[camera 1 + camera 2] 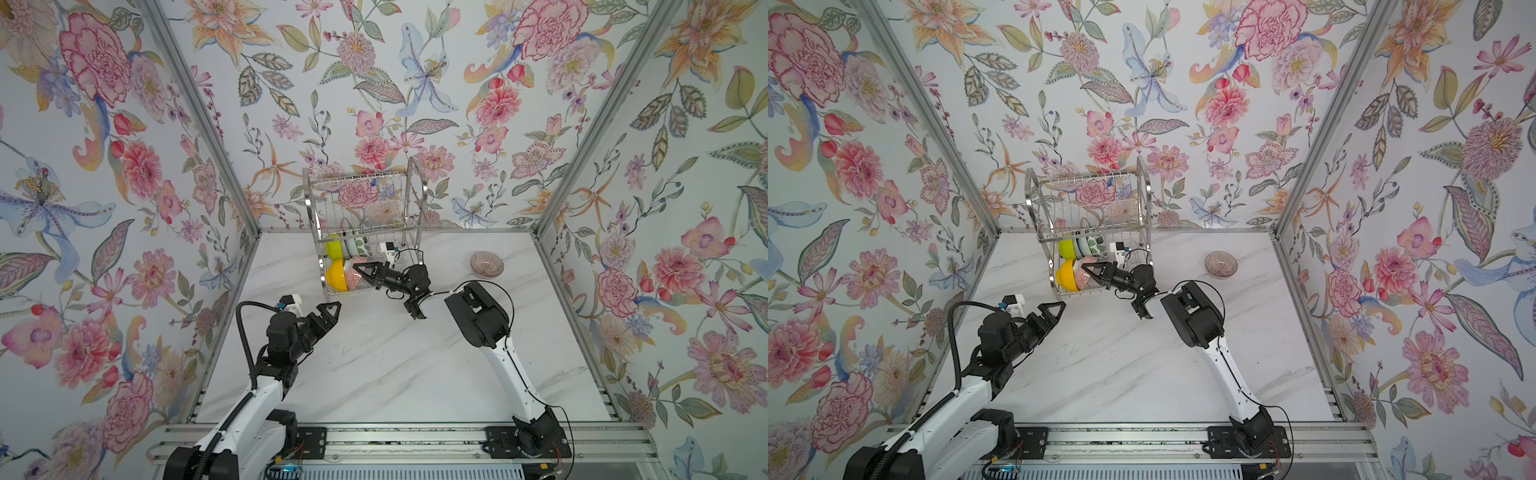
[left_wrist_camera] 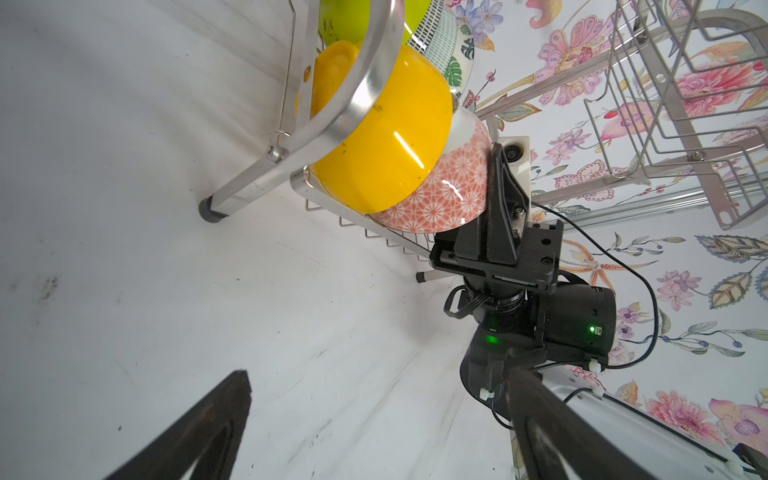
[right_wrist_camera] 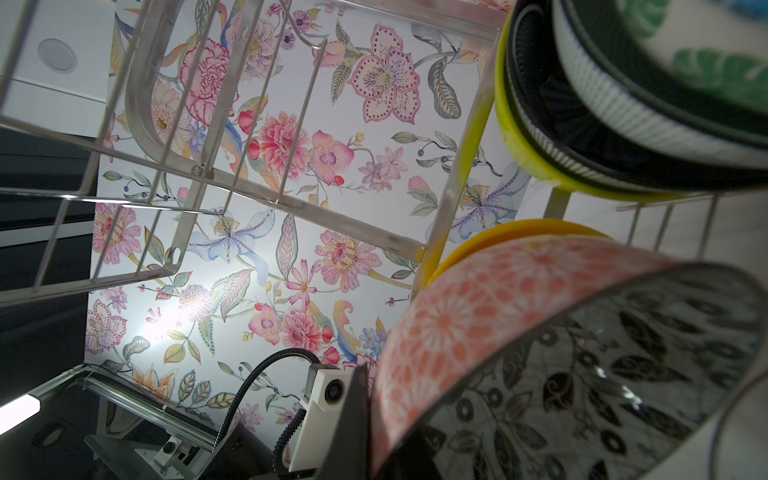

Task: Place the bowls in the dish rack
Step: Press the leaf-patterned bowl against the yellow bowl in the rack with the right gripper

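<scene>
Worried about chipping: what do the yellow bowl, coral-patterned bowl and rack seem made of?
Yellow bowl: glossy plastic or glazed ceramic; uniform colour, sharp highlight, unclear which. Coral-patterned bowl: likely glazed ceramic; printed pattern under glassy glint. Dish rack: polished metal, probably stainless steel; mirror-like bands, thin wires.

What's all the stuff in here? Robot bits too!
dish rack: one, silver, back of table
lime bowl: one, green, rack's lower tier, far side
leaf bowl: one, white with green leaves, same row
bowls between them: count unclear, dark and striped
yellow bowl: one, yellow, near side
patterned bowl: one, pink outside, against the yellow bowl
ribbed bowl: one, pinkish, on table, right of rack
table: one, white marble
left pincer: one, black, open, above table
right pincer: one, black, shut on patterned bowl
</scene>
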